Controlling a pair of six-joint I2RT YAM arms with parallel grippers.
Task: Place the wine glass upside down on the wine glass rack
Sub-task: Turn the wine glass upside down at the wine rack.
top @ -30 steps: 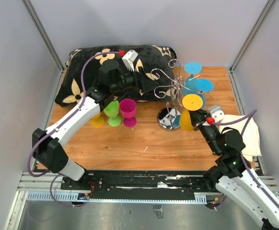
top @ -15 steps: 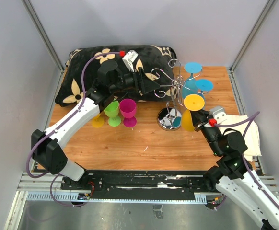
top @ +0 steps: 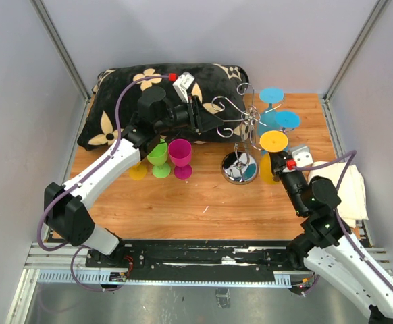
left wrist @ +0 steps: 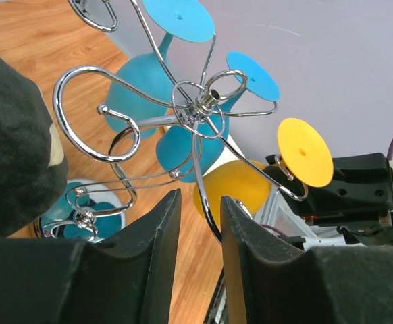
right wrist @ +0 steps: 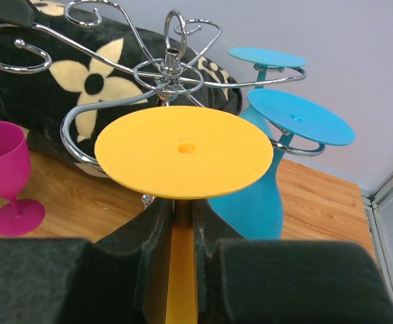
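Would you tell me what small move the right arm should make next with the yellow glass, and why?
Probably lower the yellow wine glass slightly, so its foot rests on the wire. The right end effector grips its stem, bowl down, and the stem seems to sit inside a curled arm of the wine glass rack.

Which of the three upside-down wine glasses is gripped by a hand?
The yellow wine glass: the right hand is shut on its stem, while the two blue wine glasses hang free on the wine glass rack.
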